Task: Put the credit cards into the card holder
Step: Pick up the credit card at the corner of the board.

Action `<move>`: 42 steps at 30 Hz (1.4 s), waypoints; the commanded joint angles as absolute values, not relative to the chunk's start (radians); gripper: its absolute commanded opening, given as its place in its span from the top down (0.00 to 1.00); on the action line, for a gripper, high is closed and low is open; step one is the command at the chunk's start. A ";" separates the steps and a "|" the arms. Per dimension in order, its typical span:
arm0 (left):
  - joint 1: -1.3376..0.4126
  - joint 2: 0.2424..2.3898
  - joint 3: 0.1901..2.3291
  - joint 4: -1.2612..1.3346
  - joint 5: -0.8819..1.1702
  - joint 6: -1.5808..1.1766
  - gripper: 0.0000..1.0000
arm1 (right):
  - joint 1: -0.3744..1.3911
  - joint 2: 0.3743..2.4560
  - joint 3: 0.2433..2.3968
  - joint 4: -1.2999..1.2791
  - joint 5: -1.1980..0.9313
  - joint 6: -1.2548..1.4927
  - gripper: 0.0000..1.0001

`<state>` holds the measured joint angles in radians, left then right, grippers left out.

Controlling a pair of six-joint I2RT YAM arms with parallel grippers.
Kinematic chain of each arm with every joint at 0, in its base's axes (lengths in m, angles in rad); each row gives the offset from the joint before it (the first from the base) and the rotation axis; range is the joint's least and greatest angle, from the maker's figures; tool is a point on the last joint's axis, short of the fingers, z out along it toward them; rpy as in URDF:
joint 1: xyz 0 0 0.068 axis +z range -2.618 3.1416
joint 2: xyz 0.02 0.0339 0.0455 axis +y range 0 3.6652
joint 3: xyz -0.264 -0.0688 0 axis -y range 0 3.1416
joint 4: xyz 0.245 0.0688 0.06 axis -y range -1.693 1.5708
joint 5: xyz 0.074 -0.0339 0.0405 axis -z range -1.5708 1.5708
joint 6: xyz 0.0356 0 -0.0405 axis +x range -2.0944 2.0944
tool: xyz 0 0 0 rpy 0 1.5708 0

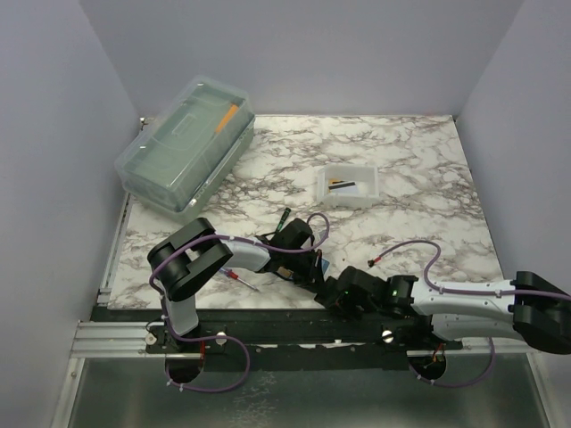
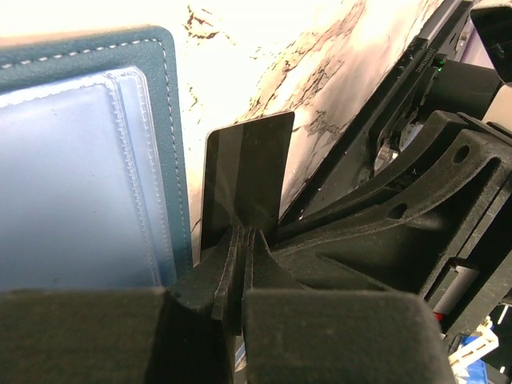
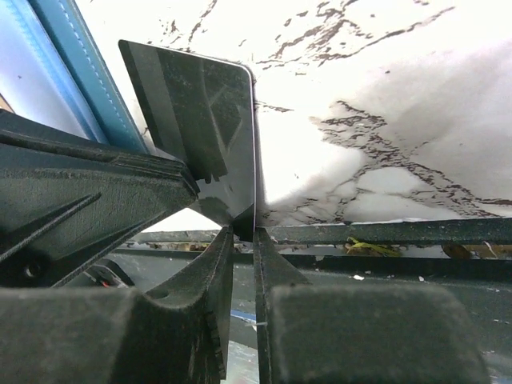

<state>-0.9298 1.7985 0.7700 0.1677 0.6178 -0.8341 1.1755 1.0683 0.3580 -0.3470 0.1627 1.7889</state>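
Note:
A dark credit card stands on edge in my left gripper, which is shut on its lower part. The teal card holder lies open just left of it, clear inner pockets up. In the right wrist view, the same card has its lower corner between the tips of my right gripper, whose jaws stand a narrow gap apart. The card's edge lies against the right finger, and the holder's teal edge shows at upper left. In the top view both grippers meet at the table's near edge and hide the holder.
A small white tray at mid-table holds more cards. A big clear lidded box sits at the back left. A blue and red tool lies by the left arm. The black rail runs along the near edge.

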 commanded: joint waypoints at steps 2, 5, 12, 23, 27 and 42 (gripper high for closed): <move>-0.936 1.840 0.738 0.095 0.560 -0.804 1.00 | 1.167 1.043 0.378 -0.308 0.331 1.792 0.87; -0.936 1.831 0.735 0.094 0.557 -0.804 1.00 | 1.167 1.026 0.375 -0.312 0.340 1.790 0.90; -0.936 1.826 0.738 0.094 0.563 -0.802 1.00 | 1.167 1.006 0.358 -0.311 0.363 1.809 1.00; -0.933 1.737 0.836 0.003 0.582 -0.772 0.89 | 1.167 0.945 0.346 -0.290 0.430 1.726 1.00; -0.915 1.686 0.882 -0.049 0.603 -0.762 0.78 | 1.168 0.933 0.374 -0.344 0.441 1.692 1.00; -0.682 1.472 0.840 -0.097 0.701 -0.760 0.50 | 1.168 0.869 0.456 -0.442 0.547 1.475 1.00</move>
